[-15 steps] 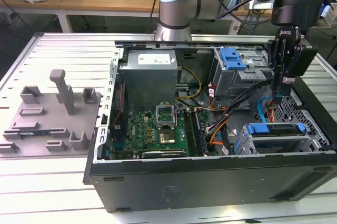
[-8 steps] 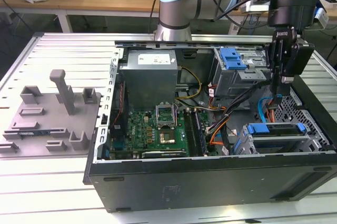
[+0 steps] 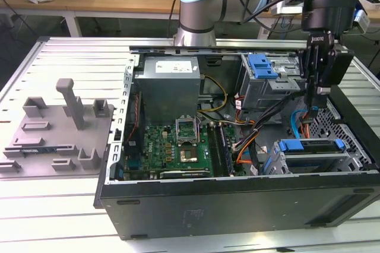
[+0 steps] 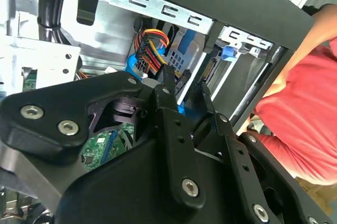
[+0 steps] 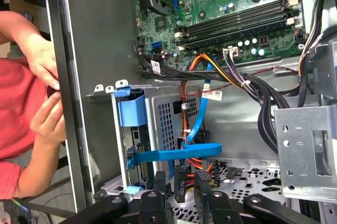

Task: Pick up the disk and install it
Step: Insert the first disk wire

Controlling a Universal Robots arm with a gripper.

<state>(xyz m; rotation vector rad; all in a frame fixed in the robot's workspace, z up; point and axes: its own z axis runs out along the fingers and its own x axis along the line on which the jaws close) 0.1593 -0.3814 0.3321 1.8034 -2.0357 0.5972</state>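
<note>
Over the exterior view's right end of the open computer case (image 3: 237, 208), the end effector (image 3: 312, 101) hangs fingers-down above the cables beside the disk (image 3: 312, 146). The disk lies flat in the lower drive bay with its blue carrier on top. It looks seated, though I can't say it's fully home.

The exterior view also takes in a second blue carrier (image 3: 264, 66) in the upper bay, the power supply (image 3: 169, 87) and a grey fixture (image 3: 59, 128) on the slatted surface (image 3: 59, 217).

In both wrist views the end effector (image 4: 185, 79) (image 5: 180, 182) is partly open. Its two black fingers are apart with nothing between them, and cables show through the gap.

The first wrist view adds the disk (image 5: 131, 111) at the mouth of a perforated cage (image 5: 163, 124). A flat blue cable (image 5: 174, 153) runs across it, and a person's hands (image 5: 45, 92) are just outside the case wall. The second wrist view catches that person's red sleeve (image 4: 305, 129).

As for writing, there is a white label (image 3: 169, 66) on the power supply and a white tag (image 5: 210, 95) on a cable. I can't make out the print on either.
</note>
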